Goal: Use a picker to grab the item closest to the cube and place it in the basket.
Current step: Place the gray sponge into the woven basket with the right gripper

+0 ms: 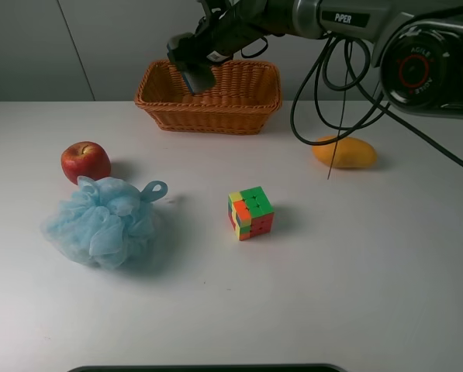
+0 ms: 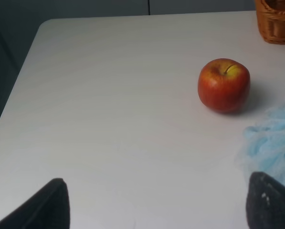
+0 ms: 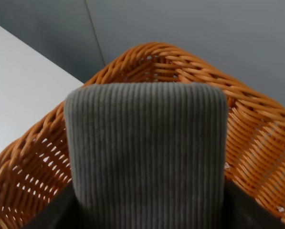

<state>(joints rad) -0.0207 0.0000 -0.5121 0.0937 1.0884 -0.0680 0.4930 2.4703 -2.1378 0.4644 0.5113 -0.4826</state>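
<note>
The multicoloured cube [image 1: 250,213] sits on the white table near the middle. The wicker basket [image 1: 209,105] stands at the back. My right gripper [image 1: 189,60] reaches across from the right and is shut on a dark grey ribbed item [image 1: 199,80], holding it over the basket's left part. In the right wrist view the grey ribbed item [image 3: 147,148] fills the middle, with the basket [image 3: 32,167] behind and below it. My left gripper [image 2: 156,205] is open and empty, its fingertips [image 2: 42,207] high over the bare table near the apple; it does not show in the high view.
A red apple [image 1: 85,161] and a blue mesh bath puff [image 1: 103,221] lie on the left; both show in the left wrist view, apple [image 2: 224,85] and puff [image 2: 271,143]. A yellow mango [image 1: 344,151] lies at the right back. Black cables [image 1: 324,93] hang from the right arm.
</note>
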